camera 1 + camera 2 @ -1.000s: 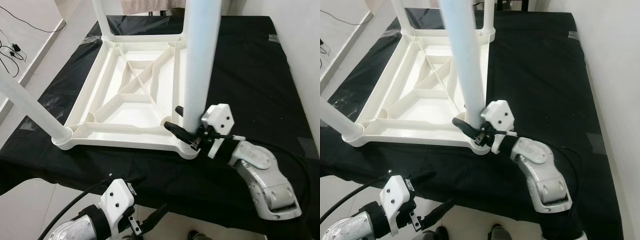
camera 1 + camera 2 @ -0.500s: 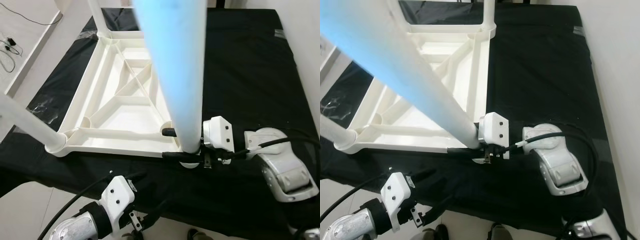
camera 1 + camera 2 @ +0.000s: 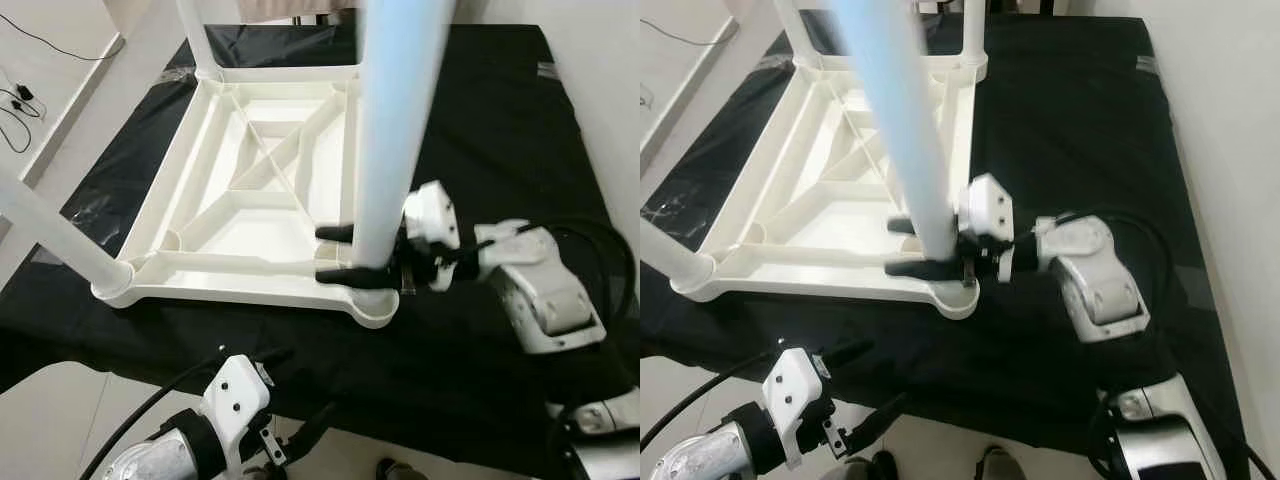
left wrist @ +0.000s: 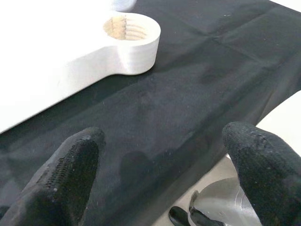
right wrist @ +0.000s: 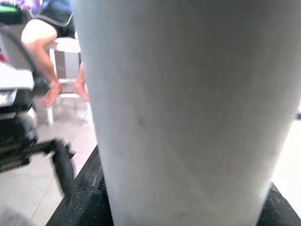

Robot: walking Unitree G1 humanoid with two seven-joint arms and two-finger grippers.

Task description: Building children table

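Right gripper (image 3: 335,252): clamped on tall white plastic table leg (image 3: 392,140) at its base
Leg: standing in near corner socket of upturned white plastic tabletop (image 3: 262,205)
Left gripper (image 4: 160,174): open, low before black cloth (image 3: 500,130)

The table leg (image 3: 393,130) runs off the top edge; behind the fingers (image 5: 87,197), a blurred seated person (image 5: 49,28).
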